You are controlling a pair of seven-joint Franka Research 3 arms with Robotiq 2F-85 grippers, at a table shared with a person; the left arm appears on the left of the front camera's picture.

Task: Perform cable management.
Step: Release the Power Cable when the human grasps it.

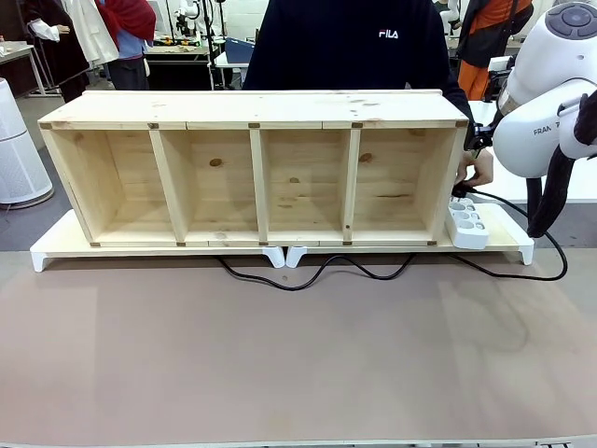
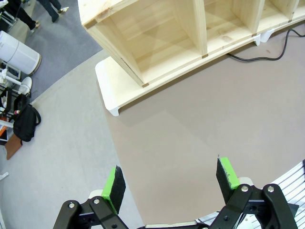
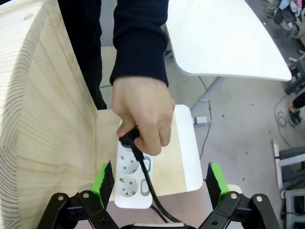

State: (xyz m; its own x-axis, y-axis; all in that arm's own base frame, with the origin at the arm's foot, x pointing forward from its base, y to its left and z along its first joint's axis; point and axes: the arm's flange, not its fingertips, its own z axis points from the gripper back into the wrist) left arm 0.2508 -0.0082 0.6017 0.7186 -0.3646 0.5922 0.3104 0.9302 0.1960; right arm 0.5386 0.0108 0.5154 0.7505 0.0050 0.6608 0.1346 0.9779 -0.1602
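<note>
A person's hand (image 3: 143, 109) grips the cable's small black plug (image 3: 127, 138) right over the white power strip (image 3: 131, 183). From the plug the black cable (image 3: 150, 191) runs well below the fingers of my right gripper (image 3: 159, 183), which is open high above the strip and touches nothing. In the front view the strip (image 1: 466, 222) lies on the white board to the right of the wooden shelf (image 1: 256, 168), and the cable (image 1: 317, 275) snakes along the table in front of it. My left gripper (image 2: 171, 183) is open over the table's left edge, holding nothing, far from the cable (image 2: 267, 55).
The four-bay shelf stands on a long white board (image 1: 56, 247) across the table's far half. The person (image 1: 354, 42) stands behind it. My right arm (image 1: 550, 103) hangs over the right end. A white air purifier (image 1: 14, 149) and a black bag (image 2: 26, 124) are on the floor to the left.
</note>
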